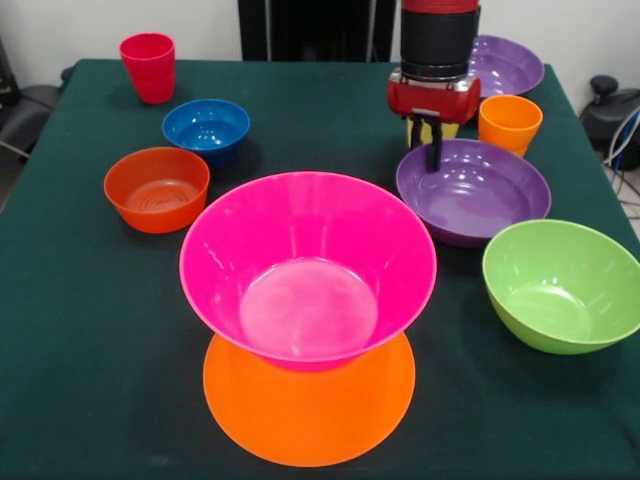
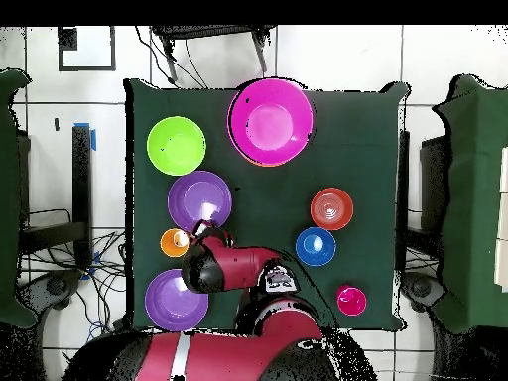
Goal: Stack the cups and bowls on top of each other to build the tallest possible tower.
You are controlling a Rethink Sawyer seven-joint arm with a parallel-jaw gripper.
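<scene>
Only the pink bowl [image 1: 308, 265] is being carried on the orange base [image 1: 309, 412]; beneath the gripper [image 1: 432, 135], whose grip cannot be told, is the purple bowl [image 1: 473, 190].

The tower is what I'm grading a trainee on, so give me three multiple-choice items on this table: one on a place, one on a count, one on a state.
1. Where does the hot pink bowl sit?
A. on the upturned orange bowl
B. inside the lime green bowl
C. on bare cloth

2. How many purple bowls are there?
A. one
B. two
C. three

3. How does the red cup stand?
A. upside down
B. on its side
C. upright, alone

Answers:
1 A, the pink base rests on the orange bowl.
2 B, the near purple bowl and the far purple bowl.
3 C, its mouth faces up.
</scene>
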